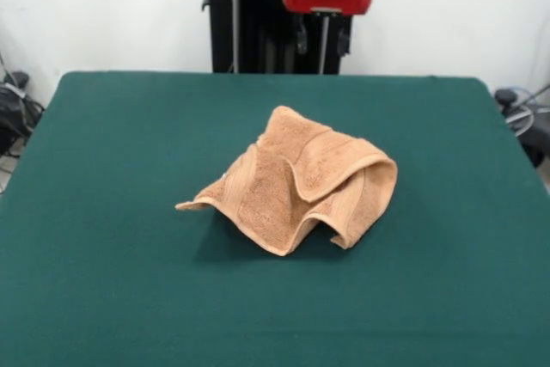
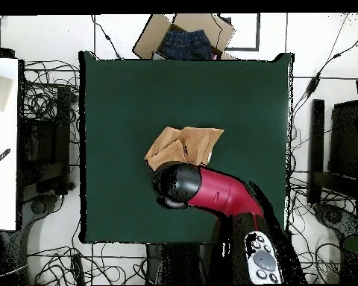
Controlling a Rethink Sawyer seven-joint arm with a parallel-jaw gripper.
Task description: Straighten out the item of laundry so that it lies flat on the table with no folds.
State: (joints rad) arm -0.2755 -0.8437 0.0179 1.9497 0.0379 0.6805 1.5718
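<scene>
The item of laundry (image 1: 301, 182) is a tan terry towel, crumpled in a raised heap near the middle of the green table (image 1: 103, 212). One flap is folded over its top and a corner points out to the left. From above, the towel (image 2: 186, 145) lies just beyond the red arm's rounded black end (image 2: 174, 185), which covers its near edge and hides the gripper. In the front view the gripper (image 1: 323, 36) hangs under a red band, high above the table (image 2: 122, 97) behind the towel, holding nothing. Its state is not clear.
A cardboard box with blue denim clothing (image 2: 186, 37) sits just past the table's far edge in the overhead view. Cables lie on the floor around the table. A white surface (image 2: 1, 141) stands at the left. The black pedestal (image 1: 258, 23) rises behind the table.
</scene>
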